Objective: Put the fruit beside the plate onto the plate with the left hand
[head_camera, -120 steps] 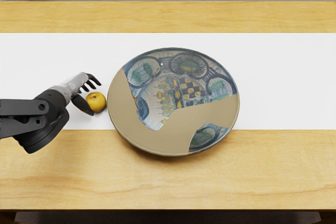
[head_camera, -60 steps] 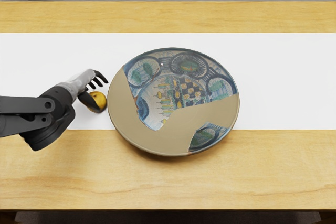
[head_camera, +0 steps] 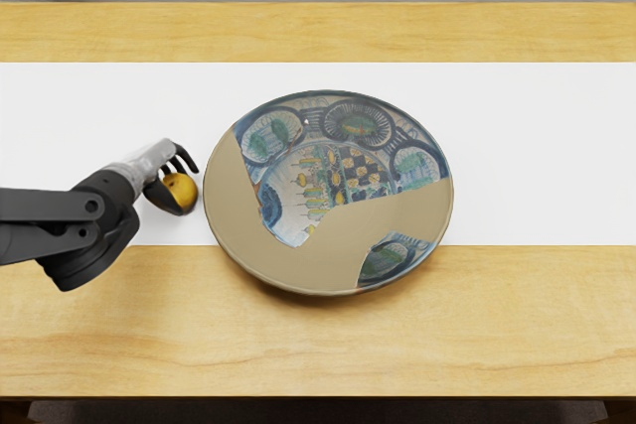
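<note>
No word, number, brand or sign can be read anywhere in the head view, and the plate [head_camera: 308, 263] bears only painted patterns in blue, green and yellow, without letters

the left arm [head_camera: 50, 220] is cut off by the left picture edge. the left hand [head_camera: 169, 179], closed around the fruit [head_camera: 181, 187], covers the fruit's left and lower sides. the desk [head_camera: 318, 330] and its white runner [head_camera: 537, 156] are cut off at both side edges. the figures painted on the plate [head_camera: 298, 250] are too small to tell.
</note>
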### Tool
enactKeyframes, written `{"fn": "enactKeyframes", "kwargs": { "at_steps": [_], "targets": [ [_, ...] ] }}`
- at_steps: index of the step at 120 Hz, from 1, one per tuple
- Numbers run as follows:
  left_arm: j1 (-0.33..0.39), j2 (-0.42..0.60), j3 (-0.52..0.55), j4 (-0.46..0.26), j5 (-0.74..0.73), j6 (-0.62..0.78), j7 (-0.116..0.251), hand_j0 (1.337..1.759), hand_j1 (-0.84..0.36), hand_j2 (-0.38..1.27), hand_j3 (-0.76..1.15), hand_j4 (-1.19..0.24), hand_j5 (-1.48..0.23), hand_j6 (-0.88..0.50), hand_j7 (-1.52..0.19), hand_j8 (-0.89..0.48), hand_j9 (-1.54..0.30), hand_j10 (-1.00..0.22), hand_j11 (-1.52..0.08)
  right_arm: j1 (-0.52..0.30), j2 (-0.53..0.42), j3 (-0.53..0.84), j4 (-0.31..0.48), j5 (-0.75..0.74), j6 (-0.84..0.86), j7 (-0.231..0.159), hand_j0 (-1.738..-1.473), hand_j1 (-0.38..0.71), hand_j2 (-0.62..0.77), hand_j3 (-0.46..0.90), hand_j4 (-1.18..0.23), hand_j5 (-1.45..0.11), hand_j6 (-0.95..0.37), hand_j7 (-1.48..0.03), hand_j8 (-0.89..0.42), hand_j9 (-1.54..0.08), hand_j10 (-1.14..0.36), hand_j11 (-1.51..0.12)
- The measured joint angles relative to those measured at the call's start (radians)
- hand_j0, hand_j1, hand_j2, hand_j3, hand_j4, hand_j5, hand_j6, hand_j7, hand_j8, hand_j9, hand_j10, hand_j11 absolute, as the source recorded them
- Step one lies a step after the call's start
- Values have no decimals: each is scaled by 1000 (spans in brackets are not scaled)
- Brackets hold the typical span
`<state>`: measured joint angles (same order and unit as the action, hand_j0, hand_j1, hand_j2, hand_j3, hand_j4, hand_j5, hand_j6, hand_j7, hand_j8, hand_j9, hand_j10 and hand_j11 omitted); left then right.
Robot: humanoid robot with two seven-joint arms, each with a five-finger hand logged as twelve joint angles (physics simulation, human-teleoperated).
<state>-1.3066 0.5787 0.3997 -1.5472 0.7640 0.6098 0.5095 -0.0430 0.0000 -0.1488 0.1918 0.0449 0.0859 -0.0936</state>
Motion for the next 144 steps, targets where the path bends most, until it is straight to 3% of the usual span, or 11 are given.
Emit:
{"fn": "enactKeyframes", "kwargs": {
  "at_steps": [26,57,67,76,85,120,144],
  "targets": [
    [0,3,7,-1,1,0,11,1649,-192,88,0,-593,-705,-431,-759,-394,-793,-546,-799,0,0,0,0,0,0,0,-1658,-307,-7,0,-35,-45,-35,-45,-35,-45,-35,-45],
    [-1,10,20,-2,0,3,24,1651,-212,186,0,-644,-708,-434,-797,-408,-820,-592,-823,0,0,0,0,0,0,0,-1658,-307,-7,0,-35,-45,-35,-45,-35,-45,-35,-45],
    [0,11,21,-2,1,2,26,1650,-191,97,0,-653,-730,-433,-813,-407,-844,-604,-847,0,0,0,0,0,0,0,-1658,-307,-7,0,-35,-45,-35,-45,-35,-45,-35,-45],
    [-3,31,22,-2,-7,2,28,1651,-196,232,0,-655,-762,-452,-820,-434,-846,-613,-848,0,0,0,0,0,0,0,-1658,-307,-7,0,-35,-45,-35,-45,-35,-45,-35,-45],
    [-7,56,23,-3,-14,1,29,1652,-206,258,0,-645,-790,-453,-826,-437,-843,-619,-844,0,0,0,0,0,0,0,-1658,-307,-7,0,-35,-45,-35,-45,-35,-45,-35,-45],
    [-76,112,21,-12,-23,0,29,1655,-218,273,0,-626,-829,-447,-829,-432,-833,-625,-832,0,0,0,0,0,0,0,-1658,-307,-7,0,-35,-45,-35,-45,-35,-45,-35,-45],
    [-161,147,20,-17,-31,-11,30,1656,-226,299,0,-620,-843,-450,-830,-436,-829,-627,-827,0,0,0,0,0,0,0,-1658,-307,-7,0,-35,-45,-35,-45,-35,-45,-35,-45]
  ]
}}
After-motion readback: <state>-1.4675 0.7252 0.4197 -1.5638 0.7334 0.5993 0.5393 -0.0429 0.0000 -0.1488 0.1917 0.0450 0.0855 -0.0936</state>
